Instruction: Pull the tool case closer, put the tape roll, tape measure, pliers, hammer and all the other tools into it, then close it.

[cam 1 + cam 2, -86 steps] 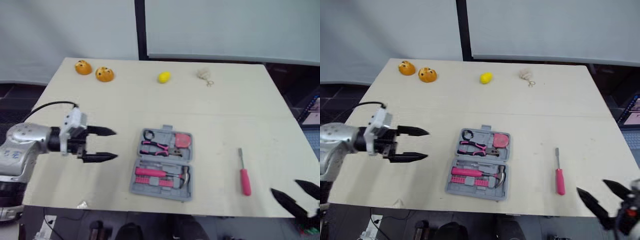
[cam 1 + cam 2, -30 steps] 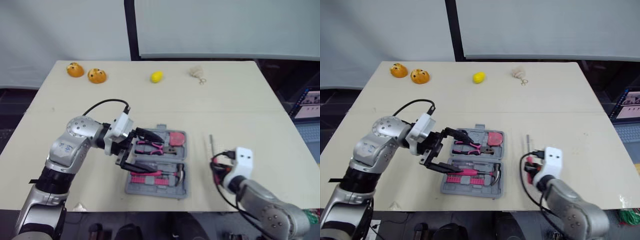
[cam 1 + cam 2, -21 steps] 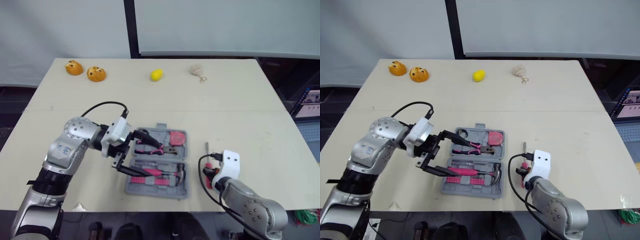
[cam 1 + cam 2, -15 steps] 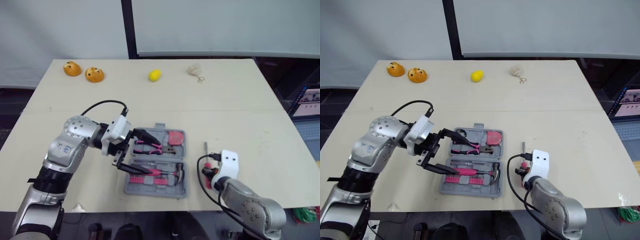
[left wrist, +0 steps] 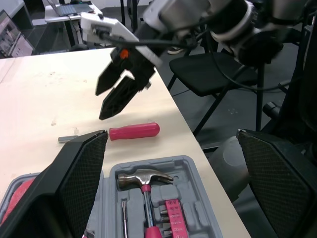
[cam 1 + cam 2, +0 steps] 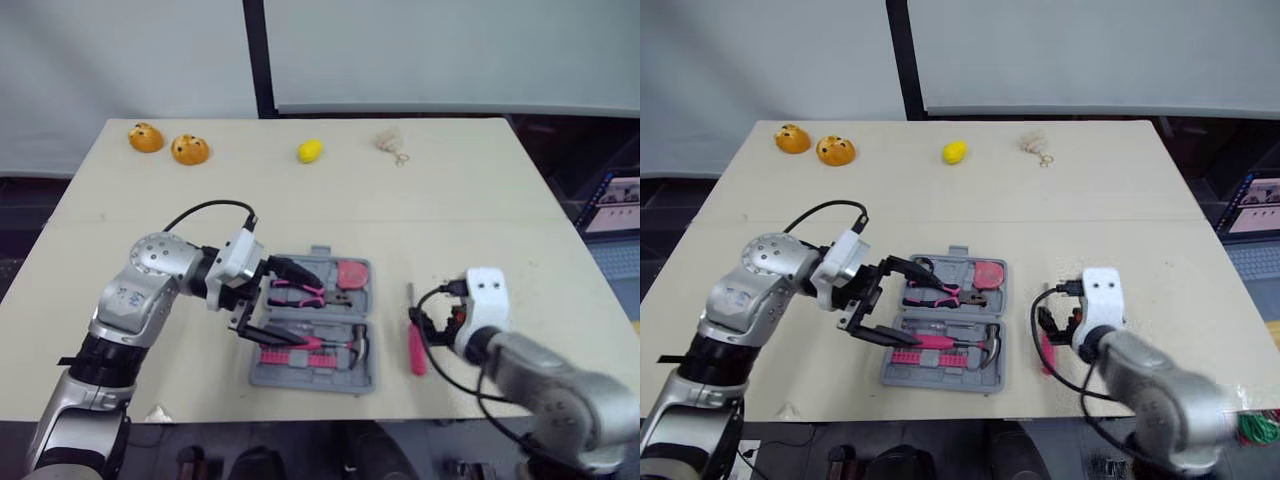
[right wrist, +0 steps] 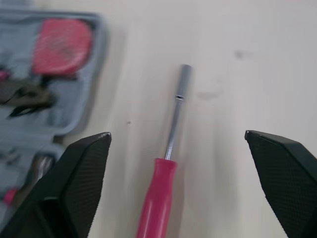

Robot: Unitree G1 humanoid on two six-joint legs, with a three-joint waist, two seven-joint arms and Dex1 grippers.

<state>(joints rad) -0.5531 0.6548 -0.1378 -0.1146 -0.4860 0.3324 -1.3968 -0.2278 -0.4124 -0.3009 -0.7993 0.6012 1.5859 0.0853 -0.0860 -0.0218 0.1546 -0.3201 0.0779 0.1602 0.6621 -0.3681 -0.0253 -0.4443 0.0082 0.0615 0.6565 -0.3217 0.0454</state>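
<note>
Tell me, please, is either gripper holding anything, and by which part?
Nothing: the left gripper is open over the tool case, the right gripper open over the screwdriver.

Left gripper (image 6: 312, 314), fingers spread, hangs over the left part of the open tool case (image 6: 315, 380) and bars entry from that side; the case's right part is uncovered. Screwdriver (image 7: 157, 198) lies on the table (image 6: 500, 230) just right of the case, narrow bare strip between. Right gripper (image 7: 177, 134) straddles it, fingers wide apart. Far half of the table is open up to the orange objects (image 6: 190, 149), yellow object (image 6: 310, 151) and beige object (image 6: 388, 142) near the far edge
</note>
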